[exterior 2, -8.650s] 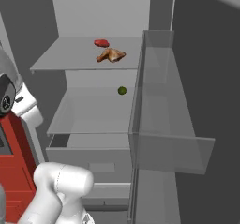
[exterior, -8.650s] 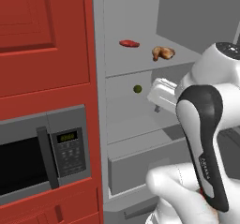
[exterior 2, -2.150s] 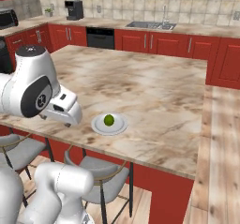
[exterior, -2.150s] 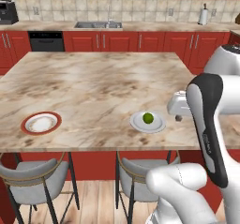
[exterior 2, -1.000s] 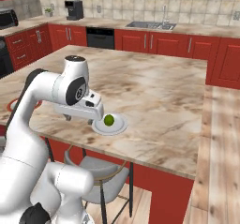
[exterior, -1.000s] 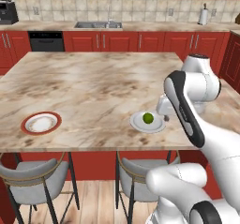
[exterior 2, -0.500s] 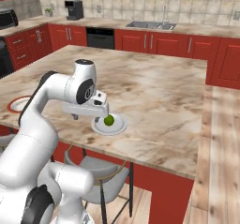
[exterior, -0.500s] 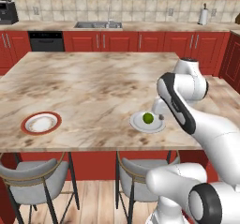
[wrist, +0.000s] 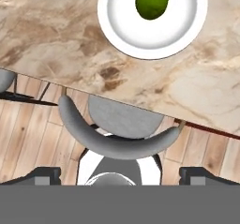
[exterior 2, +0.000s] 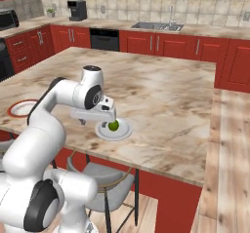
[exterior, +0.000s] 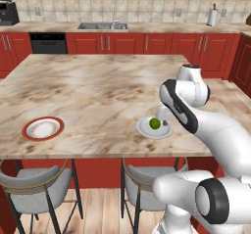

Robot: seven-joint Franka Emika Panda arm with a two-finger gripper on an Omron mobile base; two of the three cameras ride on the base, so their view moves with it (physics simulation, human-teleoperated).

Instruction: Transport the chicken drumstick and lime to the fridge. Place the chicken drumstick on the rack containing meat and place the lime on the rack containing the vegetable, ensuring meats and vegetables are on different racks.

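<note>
From the left base view, you saw the lime [exterior: 155,123] on a white plate [exterior: 144,128] near the bench [exterior: 98,86] edge, the tool [exterior: 163,121] just beside it. The right base view showed likewise. In the hand view, its fingers sat wide apart, released.

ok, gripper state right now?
Gripper: open, holding nothing, above the island edge; lime on its white plate, untouched.

Red cabinets [exterior: 147,44] and a tiled backsplash [exterior: 147,13] are running along the frame's top, a marble island [exterior: 93,88] is filling the middle, and grey stools [exterior: 34,181] are standing on wood flooring [exterior 2: 229,178] below.
</note>
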